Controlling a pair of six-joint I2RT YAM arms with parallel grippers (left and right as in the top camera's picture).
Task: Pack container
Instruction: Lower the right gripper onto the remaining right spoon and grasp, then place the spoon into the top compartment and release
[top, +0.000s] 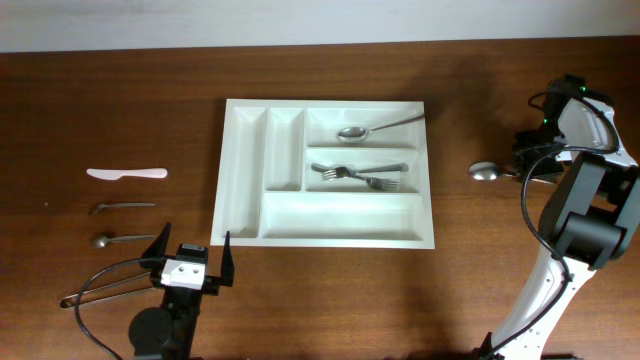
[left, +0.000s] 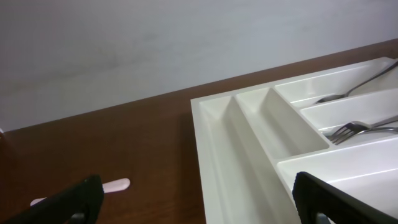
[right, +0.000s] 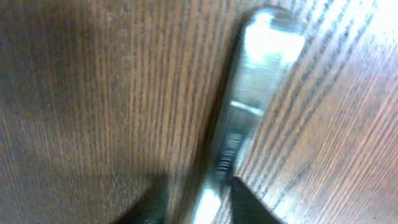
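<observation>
The white cutlery tray (top: 246, 170) lies flat at the middle of the desk (top: 120, 90). It has five compartments: two narrow upright ones at its left and three wide ones stacked at its right. Three pieces lie inside. The upper spoon (top: 353, 131) sits alone in the top wide compartment, and a fork (top: 335, 172) and a second fork (top: 382, 183) lie side by side in the middle wide one.

Left of the tray, well apart from it, four more pieces lie in a column on the desk: a pale pink plastic knife (top: 127, 173), a slim dark metal utensil (top: 125, 206) whose kind I cannot tell, the left-hand spoon (top: 115, 239), and a long, thin, tongs-like metal one.

Right of the tray lies the right-hand spoon (top: 485, 171), bowl toward the tray. The right gripper (right: 194, 202) is down over its handle, jaws narrow with one finger on each side. The wrist picture is too blurred to tell whether they pinch it.

The left gripper (top: 196, 242) sits near the tray's front left corner, jaws spread wide, holding nothing.
</observation>
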